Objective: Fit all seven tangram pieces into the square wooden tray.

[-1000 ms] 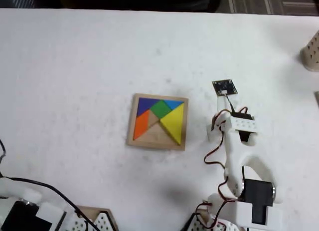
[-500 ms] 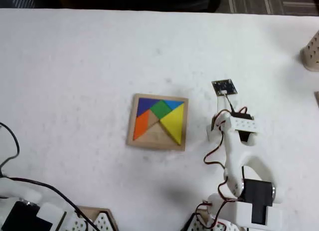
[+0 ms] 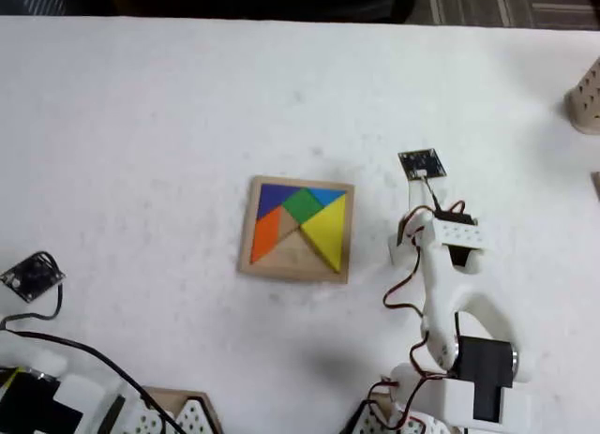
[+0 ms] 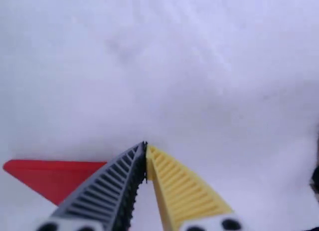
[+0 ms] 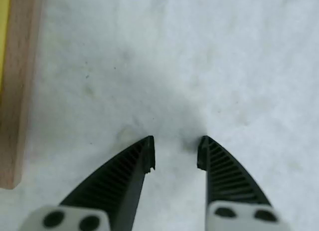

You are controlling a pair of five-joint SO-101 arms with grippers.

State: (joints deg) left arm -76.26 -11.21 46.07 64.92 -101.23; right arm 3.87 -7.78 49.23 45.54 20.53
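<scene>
Left gripper [image 4: 145,147] first: its grey and yellow jaws are pressed tip to tip with nothing between them, pointing down at the bare white table [image 4: 199,66]. Just off the grey jaw's outer side lies a red triangle [image 4: 42,177], flat on the table with one sharp corner pointing away from the jaws. That piece is outside the tray, so it looks like the next one to fetch. With the tips closed, this gripper would have to open before it could take the piece by its edges.

Now the right gripper [image 5: 175,152]: its jaws stand apart with a clear gap and hold nothing. They hover low over the table, and their shadow pools just ahead of the tips. Out past the black jaw runs the tray [image 5: 14,101]; its wooden rim is near but not touching, and a sliver of the yellow piece [image 5: 3,31] shows inside it. My guess is that this arm waits beside the tray, ready to nudge or steady it.

From above, the tray holds blue [image 3: 271,198], green [image 3: 302,205], light blue [image 3: 329,195], orange [image 3: 266,233] and yellow pieces, packed toward its far side. A bare wooden patch [image 3: 292,253] shows along the near edge. I judge the puzzle well along but unfinished, and that gap looks like where the red triangle belongs.
</scene>
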